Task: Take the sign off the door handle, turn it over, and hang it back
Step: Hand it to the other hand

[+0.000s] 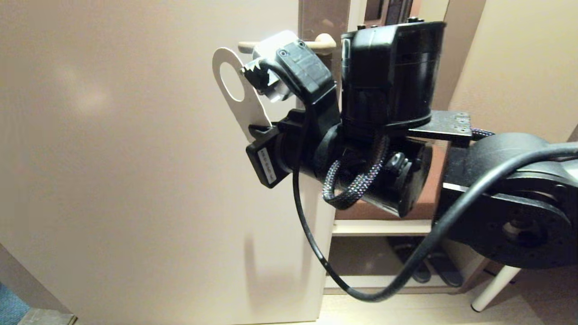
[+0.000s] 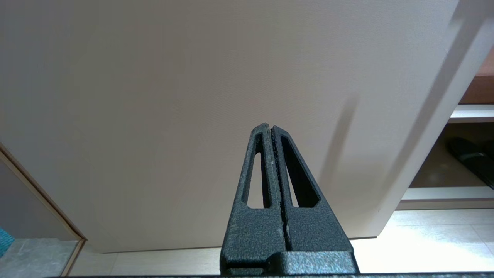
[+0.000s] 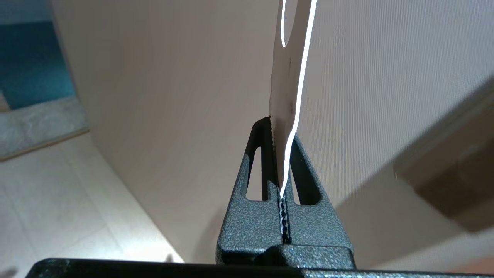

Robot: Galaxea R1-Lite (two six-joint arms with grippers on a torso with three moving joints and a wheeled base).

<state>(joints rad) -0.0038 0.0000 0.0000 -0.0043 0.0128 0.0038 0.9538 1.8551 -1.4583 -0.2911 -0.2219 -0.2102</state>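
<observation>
Up against the cream door (image 1: 135, 158), the sign (image 1: 226, 67) is off the door handle (image 1: 316, 44) and held in the air just left of and slightly below it, its white face toward the head camera and its round hole at the upper end. Well below the hole, the right gripper (image 1: 264, 81) pinches the sign edge-on, its jaws pressed onto the thin card, as the right wrist view shows (image 3: 287, 96). The handle sits behind the gripper on its brownish-grey backplate (image 1: 323, 18) at the door's right edge. Further right of the door, low shelves (image 1: 379, 228) hold dark shoes (image 1: 424, 266). The left gripper (image 2: 271, 129) hangs low before the door's lower part, empty, its jaws pressed together.
</observation>
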